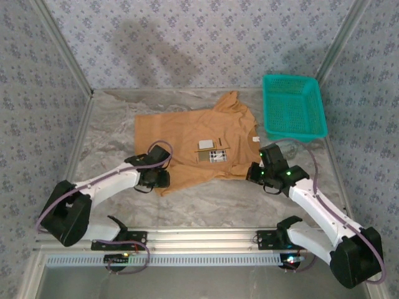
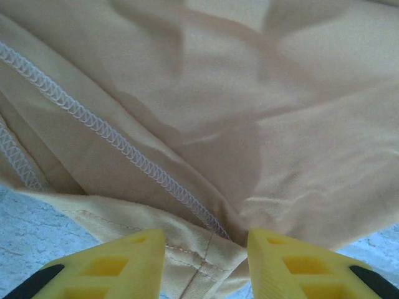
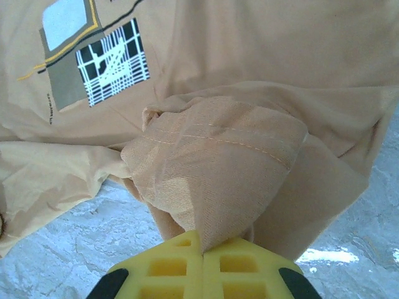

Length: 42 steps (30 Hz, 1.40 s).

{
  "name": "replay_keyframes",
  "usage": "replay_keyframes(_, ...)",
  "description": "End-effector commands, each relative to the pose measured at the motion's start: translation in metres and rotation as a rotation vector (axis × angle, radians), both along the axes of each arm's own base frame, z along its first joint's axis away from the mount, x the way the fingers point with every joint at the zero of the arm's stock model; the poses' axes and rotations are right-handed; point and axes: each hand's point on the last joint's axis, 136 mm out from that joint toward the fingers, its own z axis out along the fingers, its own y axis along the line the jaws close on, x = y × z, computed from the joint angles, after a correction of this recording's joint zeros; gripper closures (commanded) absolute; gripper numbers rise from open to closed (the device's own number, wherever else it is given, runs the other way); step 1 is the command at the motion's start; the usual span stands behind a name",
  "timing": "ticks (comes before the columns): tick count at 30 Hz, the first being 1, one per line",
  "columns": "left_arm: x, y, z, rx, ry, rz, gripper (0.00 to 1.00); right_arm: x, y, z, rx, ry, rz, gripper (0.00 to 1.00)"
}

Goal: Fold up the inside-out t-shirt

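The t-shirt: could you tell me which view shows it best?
Top external: nearly the whole t-shirt lies spread out. Left wrist shows its stitched seam close up; right wrist, a bunched fold near its print.

A teal mesh basket [image 1: 296, 132] sits at the far right of the table [image 1: 218, 200], close to the back corner. The table top is marbled grey. Blue-grey wallpaper [image 1: 187, 37] with small flower sprigs covers the three walls around it. A metal rail [image 1: 199, 235] runs along the near edge.
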Motion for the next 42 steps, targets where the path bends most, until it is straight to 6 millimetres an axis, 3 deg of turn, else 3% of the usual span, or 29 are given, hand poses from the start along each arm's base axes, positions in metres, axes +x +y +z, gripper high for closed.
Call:
replay_keyframes(1, 0.003, -0.005, 0.005, 0.048, -0.014, -0.042, 0.61, 0.002, 0.000, 0.001, 0.005, 0.006, -0.001, 1.00)
replay_keyframes(8, -0.004, 0.002, -0.013, 0.163, 0.042, -0.077, 0.67, 0.001, -0.002, 0.001, 0.007, 0.016, -0.005, 1.00)
replay_keyframes(13, -0.003, 0.012, -0.011, 0.206, 0.025, -0.070, 0.69, 0.002, -0.004, 0.005, 0.011, 0.005, -0.013, 1.00)
replay_keyframes(15, -0.002, 0.012, -0.010, 0.209, 0.021, -0.068, 0.76, 0.002, -0.005, 0.006, 0.012, 0.001, -0.017, 1.00)
replay_keyframes(18, -0.001, 0.011, -0.009, 0.207, 0.014, -0.066, 0.97, 0.003, -0.007, 0.007, 0.014, -0.001, -0.024, 1.00)
replay_keyframes(23, -0.001, 0.017, 0.005, 0.203, -0.009, -0.052, 1.00, 0.001, -0.011, 0.007, 0.005, 0.015, -0.035, 1.00)
replay_keyframes(29, 0.010, 0.036, 0.054, 0.153, -0.118, 0.028, 1.00, 0.011, -0.018, 0.023, -0.001, -0.022, -0.061, 1.00)
replay_keyframes(39, 0.053, 0.092, 0.210, -0.053, -0.535, 0.282, 1.00, 0.056, -0.023, 0.102, 0.028, -0.178, -0.077, 1.00)
replay_keyframes(42, 0.053, 0.102, 0.223, -0.076, -0.566, 0.306, 1.00, 0.059, -0.023, 0.116, 0.025, -0.216, -0.065, 1.00)
